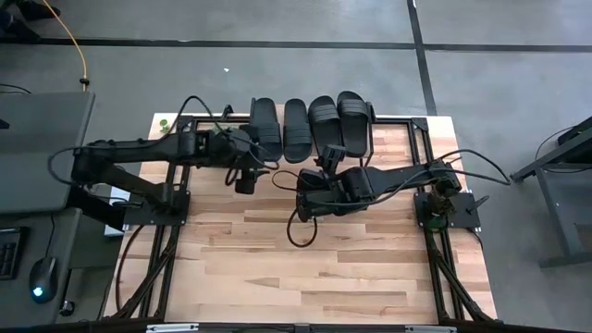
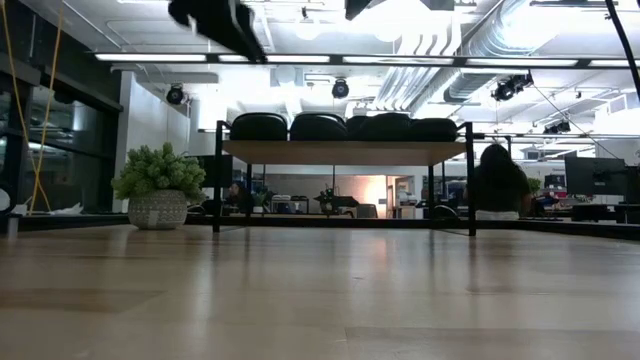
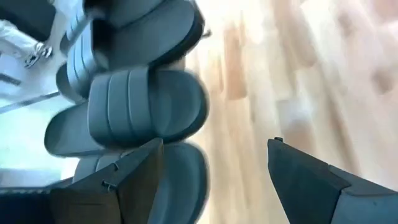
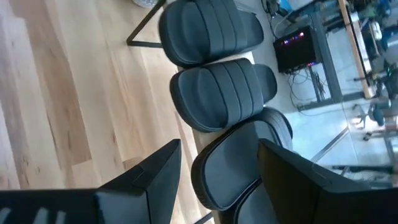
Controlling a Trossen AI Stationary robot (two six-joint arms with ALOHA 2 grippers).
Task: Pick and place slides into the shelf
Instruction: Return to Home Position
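Observation:
Four black slides [image 1: 310, 128] lie side by side on the shelf's light wooden top [image 2: 345, 152] at the table's far edge; in the low view their ends [image 2: 345, 127] show in a row above that top. My left gripper [image 1: 245, 178] is open and hovers just on the near side of the leftmost slide [image 3: 146, 109]. My right gripper [image 1: 330, 155] is open and raised over the near end of the third slide [image 4: 233, 165]. Its fingers stand to either side of that slide, above it. Both arms show only at the low view's upper edge.
A potted plant [image 2: 157, 188] stands at the table's far left corner, beside the shelf. A person [image 2: 497, 180] sits in the room beyond the table. Bare wooden tabletop [image 1: 305, 268] stretches from the arms to the near edge.

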